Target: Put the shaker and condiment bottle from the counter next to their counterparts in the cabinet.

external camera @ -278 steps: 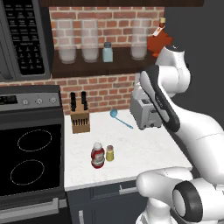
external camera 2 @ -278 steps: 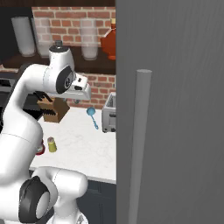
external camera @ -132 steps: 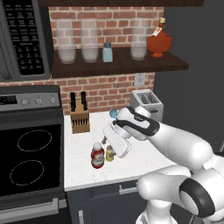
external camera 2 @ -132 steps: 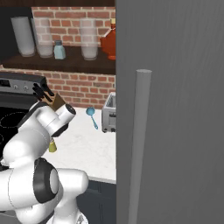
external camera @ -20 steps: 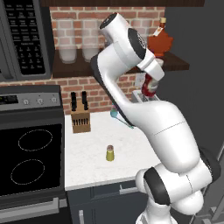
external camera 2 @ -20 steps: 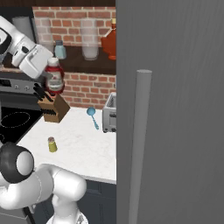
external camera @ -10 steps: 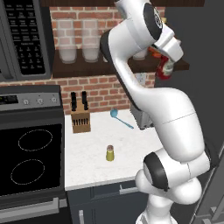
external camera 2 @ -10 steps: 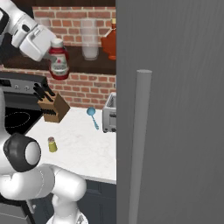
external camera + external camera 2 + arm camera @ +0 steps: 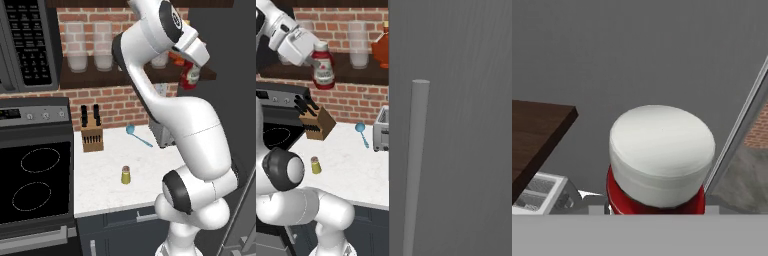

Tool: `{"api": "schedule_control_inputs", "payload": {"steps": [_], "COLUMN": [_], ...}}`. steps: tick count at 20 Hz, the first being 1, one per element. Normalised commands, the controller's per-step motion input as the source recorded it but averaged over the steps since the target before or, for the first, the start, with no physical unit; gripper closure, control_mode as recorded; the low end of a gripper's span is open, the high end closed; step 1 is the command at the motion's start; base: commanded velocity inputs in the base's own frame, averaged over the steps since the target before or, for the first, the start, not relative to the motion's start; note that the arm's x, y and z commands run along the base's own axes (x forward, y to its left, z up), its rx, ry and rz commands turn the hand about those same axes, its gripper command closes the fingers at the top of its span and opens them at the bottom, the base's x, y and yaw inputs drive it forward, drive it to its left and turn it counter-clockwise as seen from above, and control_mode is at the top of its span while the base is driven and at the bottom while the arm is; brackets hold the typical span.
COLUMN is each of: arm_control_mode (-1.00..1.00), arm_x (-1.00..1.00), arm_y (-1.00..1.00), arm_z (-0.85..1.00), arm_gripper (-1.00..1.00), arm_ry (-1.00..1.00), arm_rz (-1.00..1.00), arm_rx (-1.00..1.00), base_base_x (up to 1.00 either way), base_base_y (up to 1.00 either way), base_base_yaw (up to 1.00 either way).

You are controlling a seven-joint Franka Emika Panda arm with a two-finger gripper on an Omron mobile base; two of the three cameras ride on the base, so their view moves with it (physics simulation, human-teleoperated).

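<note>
"Where was the shaker (image 9: 126,175)?"
"Low in the middle, alone on the counter (image 9: 105,187), waiting."
"And the condiment bottle (image 9: 322,65)?"
"Upper right, up by the cabinet (image 9: 286,71). The gripper (image 9: 312,61) had closed on it, to carry it to the orange flask (image 9: 381,49)."

A kitchen: stove (image 9: 35,185) beside a white counter (image 9: 105,170), microwave (image 9: 27,45) overhead, brick wall (image 9: 120,102), knife block (image 9: 92,137), toaster (image 9: 381,131), jars (image 9: 103,47) on a wooden shelf (image 9: 95,77)
</note>
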Motion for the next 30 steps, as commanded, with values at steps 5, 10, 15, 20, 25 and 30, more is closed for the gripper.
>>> {"api": "schedule_control_inputs", "payload": {"steps": [5,10,15,20,25,30], "arm_control_mode": [-1.00,-1.00,-1.00,-1.00,-1.00,-1.00], "arm_x": [0.00,0.00,0.02,0.20,0.37,0.26], "arm_y": [-0.43,-0.18,0.13,0.03,-0.01,0.00], "arm_z": [0.14,0.00,-0.13,-0.03,0.00,0.00], "arm_gripper": [1.00,1.00,1.00,1.00,1.00,1.00], "arm_ry": [0.00,0.00,0.11,0.01,0.00,0.00], "arm_rz": [0.07,0.11,0.10,0.07,0.06,0.03], "arm_rx": [0.00,-0.03,-0.12,-0.04,-0.01,-0.01], "base_base_x": [0.00,0.00,0.00,0.00,0.00,0.00], "base_base_y": [0.00,0.00,0.00,0.00,0.00,0.00], "base_base_yaw": [0.00,0.00,0.00,0.00,0.00,0.00]}}
